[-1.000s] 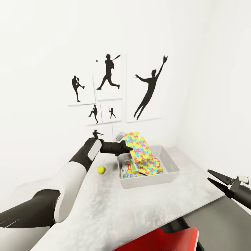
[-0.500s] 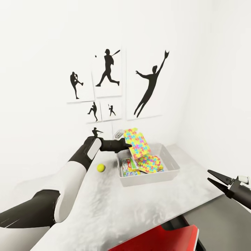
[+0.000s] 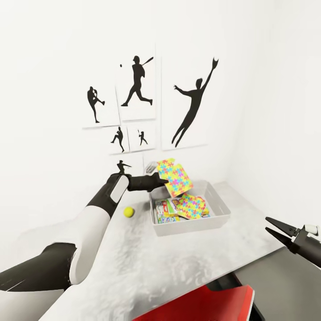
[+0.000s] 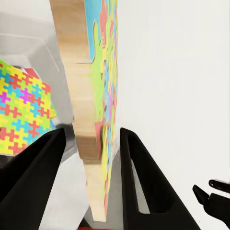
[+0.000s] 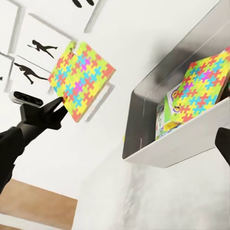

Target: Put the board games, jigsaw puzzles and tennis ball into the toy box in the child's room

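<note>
My left gripper (image 3: 158,182) is shut on a bright multicoloured jigsaw puzzle (image 3: 174,177) and holds it tilted in the air over the back left corner of the grey toy box (image 3: 191,224). In the left wrist view the puzzle's wooden edge (image 4: 98,96) sits between both black fingers (image 4: 139,172). A second jigsaw puzzle (image 3: 191,206) lies inside the box on top of board games (image 3: 165,209). The yellow tennis ball (image 3: 129,211) rests on the table just left of the box. My right gripper (image 3: 278,229) hangs open and empty at the far right, off the table's edge.
The white table (image 3: 178,263) stands in a corner, with walls behind and to the right. Baseball silhouette posters (image 3: 191,104) hang on the back wall. A red seat (image 3: 205,307) sits below the table's near edge. The right wrist view takes in the box (image 5: 158,143) and the held puzzle (image 5: 81,79).
The head view has shifted, so the posters sit higher. The held puzzle has turned and risen a little, and its lower edge is now clear of the puzzle in the box.
</note>
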You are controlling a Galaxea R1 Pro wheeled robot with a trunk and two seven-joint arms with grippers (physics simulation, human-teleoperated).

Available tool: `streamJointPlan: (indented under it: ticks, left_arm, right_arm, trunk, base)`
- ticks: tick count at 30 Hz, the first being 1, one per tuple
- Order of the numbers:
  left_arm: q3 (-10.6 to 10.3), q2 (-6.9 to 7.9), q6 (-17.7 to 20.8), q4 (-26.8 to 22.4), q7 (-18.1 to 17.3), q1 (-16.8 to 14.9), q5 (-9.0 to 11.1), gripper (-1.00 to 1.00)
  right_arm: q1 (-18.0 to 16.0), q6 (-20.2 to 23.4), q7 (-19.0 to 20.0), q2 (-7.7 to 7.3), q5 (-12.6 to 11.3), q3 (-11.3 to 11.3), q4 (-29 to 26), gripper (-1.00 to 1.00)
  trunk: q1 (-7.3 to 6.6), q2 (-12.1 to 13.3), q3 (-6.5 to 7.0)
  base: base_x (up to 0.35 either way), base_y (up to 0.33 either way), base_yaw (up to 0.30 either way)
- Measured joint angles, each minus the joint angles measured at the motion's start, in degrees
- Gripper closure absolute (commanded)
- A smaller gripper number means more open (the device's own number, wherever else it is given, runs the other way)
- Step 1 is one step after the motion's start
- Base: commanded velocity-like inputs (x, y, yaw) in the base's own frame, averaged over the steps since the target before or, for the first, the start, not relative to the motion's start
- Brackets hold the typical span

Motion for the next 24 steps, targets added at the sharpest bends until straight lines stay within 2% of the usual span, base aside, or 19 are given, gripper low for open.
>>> streamJointPlan:
  ticks: [2,6,8,11,14,24]
  left_arm:
    - [0.0,0.00,0.0,-0.1,0.0,0.0,1.4,1.00]
    - [0.0,0.00,0.0,-0.2,-0.1,0.0,2.2,1.00]
    - [-0.1,0.00,0.0,-0.2,-0.1,0.0,2.4,1.00]
    - [-0.2,0.00,0.0,-0.1,-0.1,0.0,2.4,1.00]
    - [-0.3,-0.01,0.0,0.0,-0.1,0.0,2.4,1.00]
    - [-0.4,-0.01,-0.4,0.3,-0.1,0.0,2.4,1.00]
  right_arm:
    - [0.0,0.1,0.2,0.00,-0.1,0.0,-0.2,-1.00]
    - [0.0,0.3,1.9,0.00,-0.3,0.0,-1.0,-1.00]
    - [0.0,0.4,4.3,-0.03,-0.3,-0.1,-1.5,-1.00]
    - [0.1,0.6,11.2,-0.07,-0.2,-0.3,-1.8,-1.00]
    - [0.1,0.5,14.7,-0.08,0.0,-0.5,-1.8,-1.00]
    - [0.1,0.2,16.2,-0.08,0.2,-0.6,-1.3,-1.00]
  trunk:
    - [0.00,0.0,-0.19]
    - [0.00,0.0,-0.57]
    - [0.00,0.0,-0.76]
    - [0.00,0.0,-1.04]
    - [0.00,0.0,-1.33]
    - [0.00,0.0,-2.28]
  base:
    - [0.000,0.000,0.000]
    - [0.000,0.000,0.000]
    - [0.000,0.000,0.000]
    - [0.000,0.000,0.000]
    - [0.000,0.000,0.000]
    - [0.000,0.000,0.000]
